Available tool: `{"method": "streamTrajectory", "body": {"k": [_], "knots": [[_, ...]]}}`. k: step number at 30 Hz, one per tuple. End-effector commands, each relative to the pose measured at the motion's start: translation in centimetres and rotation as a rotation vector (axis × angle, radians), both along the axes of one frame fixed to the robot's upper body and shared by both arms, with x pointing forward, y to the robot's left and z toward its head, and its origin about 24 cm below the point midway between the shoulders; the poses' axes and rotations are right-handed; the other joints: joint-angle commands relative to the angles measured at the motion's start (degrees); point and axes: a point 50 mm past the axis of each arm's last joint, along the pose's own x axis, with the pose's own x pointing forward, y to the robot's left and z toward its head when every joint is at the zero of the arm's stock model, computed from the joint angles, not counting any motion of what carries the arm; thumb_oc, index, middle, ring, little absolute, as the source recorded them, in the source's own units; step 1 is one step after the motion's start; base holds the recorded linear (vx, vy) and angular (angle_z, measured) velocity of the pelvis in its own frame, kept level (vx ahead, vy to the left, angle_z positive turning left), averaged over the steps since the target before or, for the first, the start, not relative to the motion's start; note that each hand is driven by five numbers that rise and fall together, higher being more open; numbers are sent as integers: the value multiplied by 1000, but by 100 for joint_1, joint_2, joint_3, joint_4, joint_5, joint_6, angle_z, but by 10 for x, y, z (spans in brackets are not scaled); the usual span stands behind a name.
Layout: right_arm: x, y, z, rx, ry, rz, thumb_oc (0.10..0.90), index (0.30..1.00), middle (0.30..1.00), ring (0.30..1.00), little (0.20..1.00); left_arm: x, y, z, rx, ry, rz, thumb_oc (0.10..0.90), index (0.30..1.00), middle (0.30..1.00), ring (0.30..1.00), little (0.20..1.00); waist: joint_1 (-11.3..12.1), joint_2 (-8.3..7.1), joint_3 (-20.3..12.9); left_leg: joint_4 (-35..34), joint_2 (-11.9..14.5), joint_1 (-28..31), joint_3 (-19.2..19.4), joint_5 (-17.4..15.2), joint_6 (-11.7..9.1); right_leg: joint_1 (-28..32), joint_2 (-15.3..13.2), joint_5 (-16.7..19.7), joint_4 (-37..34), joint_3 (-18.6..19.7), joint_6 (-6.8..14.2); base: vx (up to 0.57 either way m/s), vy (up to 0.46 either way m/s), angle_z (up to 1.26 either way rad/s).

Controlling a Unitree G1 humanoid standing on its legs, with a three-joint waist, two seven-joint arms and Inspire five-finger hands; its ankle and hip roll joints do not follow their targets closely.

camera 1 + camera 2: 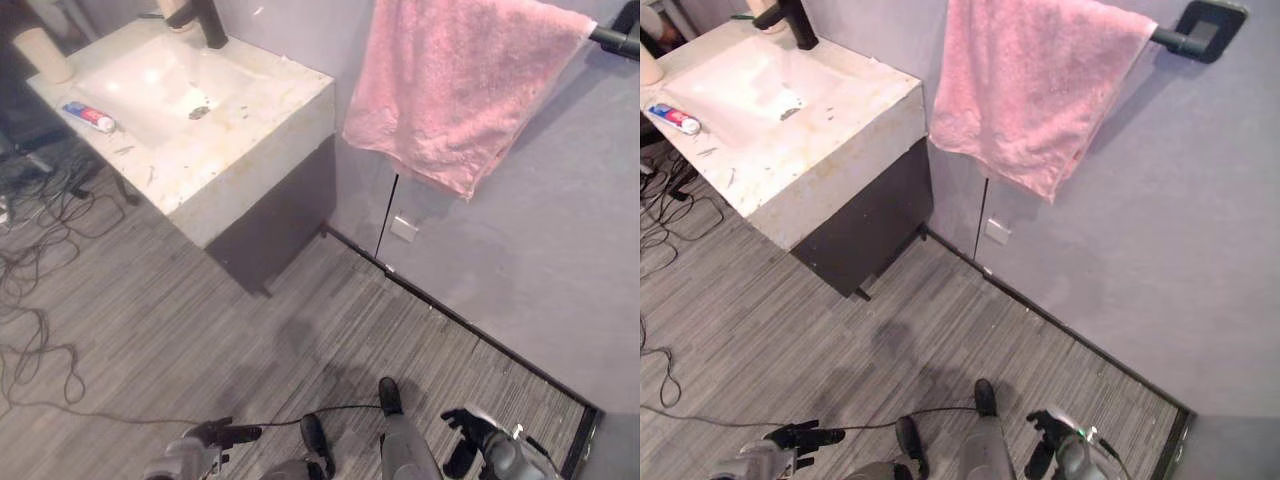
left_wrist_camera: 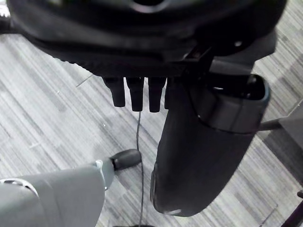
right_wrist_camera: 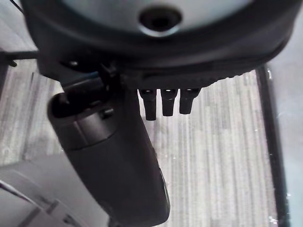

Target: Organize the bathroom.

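Left eye view shows both hands low and near over the floor, the left hand and right hand each with fingers relaxed, apart and holding nothing. Farther off on the left, a toothpaste tube lies loose on the pale sink surface beside the basin, and a pink towel hangs skewed over its bar on the far wall. By my reading the tidying has hardly begun: tube and towel both await attention.

Both hands black: left hand, right hand. Forearms silver-grey, rounded shells. In the wrist views, each hand is a matte black housing, with a thick rounded thumb and stubby blunt fingertips in a row.
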Motion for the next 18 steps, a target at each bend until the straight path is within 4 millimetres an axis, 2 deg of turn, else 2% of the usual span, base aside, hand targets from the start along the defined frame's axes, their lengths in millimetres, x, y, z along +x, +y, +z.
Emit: {"method": "streamTrajectory", "body": {"k": [1, 2, 3, 4, 5, 6, 7, 8, 9, 11, 12, 13, 15, 16, 18], "knots": [[19, -17, 14, -66, -64, -2, 800, 900, 900, 900, 900, -14, 18, 1, 49, -20, 101, 800, 900, 900, 900, 900, 83, 43, -170, 749, 148, 80, 208, -209, -137, -218, 347, -769, 1063, 199, -86, -83, -123, 52], [19, -18, 14, -66, -64, -16, 800, 900, 900, 900, 900, -13, 19, 2, 63, -25, 113, 800, 900, 900, 900, 900, 77, 20, -170, 875, 271, 41, 204, -176, -201, -202, 340, -787, 1075, 197, -109, -54, -119, 39], [17, -19, 13, -61, -62, -47, 800, 900, 900, 900, 900, -13, 22, 3, 84, -34, 123, 800, 900, 900, 900, 900, 80, -33, -194, 976, 532, 30, 173, -54, -313, -152, 334, -795, 1051, 211, -139, -26, -118, 37], [15, -21, 11, -50, -58, -96, 800, 900, 900, 900, 900, -10, 26, 5, 114, -48, 184, 800, 900, 900, 900, 900, 58, -119, -258, 925, 952, 128, 70, 134, -429, -28, 325, -806, 969, 230, -179, -3, -91, 29], [14, -21, 10, -49, -56, -107, 800, 900, 900, 900, 900, -9, 27, 6, 120, -51, 196, 800, 900, 900, 900, 900, 52, -137, -282, 870, 1058, 170, 33, 200, -450, 6, 328, -813, 940, 247, -186, 19, -34, 52], [12, -21, 9, -46, -53, -135, 800, 900, 900, 900, 900, -5, 27, 7, 124, -71, 244, 800, 900, 900, 900, 900, 31, -156, -342, 708, 1313, 252, -59, 435, -516, 88, 351, -815, 846, 302, -211, 20, 69, 98], [12, -20, 8, -47, -50, -150, 800, 900, 900, 900, 900, -1, 25, 8, 112, -81, 308, 800, 900, 900, 900, 900, 47, -126, -411, 346, 1489, 362, -153, 620, -617, 139, 348, -816, 745, 356, -176, 14, 156, 151], [12, -20, 8, -51, -52, -154, 800, 900, 900, 900, 900, 1, 22, 8, 90, -88, 351, 800, 900, 900, 900, 900, 45, -86, -425, 152, 1555, 402, -212, 750, -700, 171, 338, -813, 672, 398, -149, 3, 159, 126], [12, -20, 8, -52, -54, -155, 800, 900, 900, 900, 900, 2, 21, 8, 85, -90, 354, 800, 900, 900, 900, 900, 42, -74, -422, 129, 1563, 403, -229, 786, -724, 180, 335, -810, 651, 408, -144, -14, 235, 83], [20, -19, 12, -85, -68, -112, 800, 900, 900, 900, 900, 9, 11, 9, 45, -115, 412, 800, 900, 900, 900, 900, 116, 79, -380, 6, 1529, 265, -484, 1009, -949, 180, 224, -839, 597, 513, -6, 1, 386, 50], [22, -20, 13, -88, -72, -110, 800, 900, 900, 900, 900, 9, 10, 9, 42, -116, 412, 800, 900, 900, 900, 900, 115, 102, -364, -5, 1535, 261, -422, 983, -964, 169, 181, -852, 613, 530, 22, -12, 542, 27], [30, -23, 20, -101, -97, -115, 800, 900, 900, 900, 900, 16, 6, 12, 36, -134, 379, 800, 900, 900, 900, 900, 17, 208, -267, -84, 1524, 346, 38, 704, -940, 77, -40, -817, 670, 581, 117, -20, 410, -7], [33, -24, 22, -107, -102, -111, 800, 900, 900, 900, 900, 17, 5, 12, 37, -137, 371, 800, 900, 900, 900, 900, -2, 221, -220, -101, 1481, 387, 117, 635, -923, 56, -109, -813, 715, 567, 144, 18, 371, -3], [38, -28, 27, -112, -119, -115, 800, 900, 900, 900, 900, 21, 2, 13, 28, -133, 369, 800, 900, 900, 900, 900, -68, 291, -142, 112, 1306, 373, 285, 310, -890, 49, -285, -796, 725, 584, 199, 71, 410, 25], [41, -30, 29, -114, -130, -109, 800, 900, 900, 900, 900, 23, 1, 14, 25, -135, 374, 800, 900, 900, 900, 900, -88, 338, -83, 342, 1175, 287, 402, 136, -811, 62, -370, -718, 651, 634, 213, 27, 429, 35]]}}
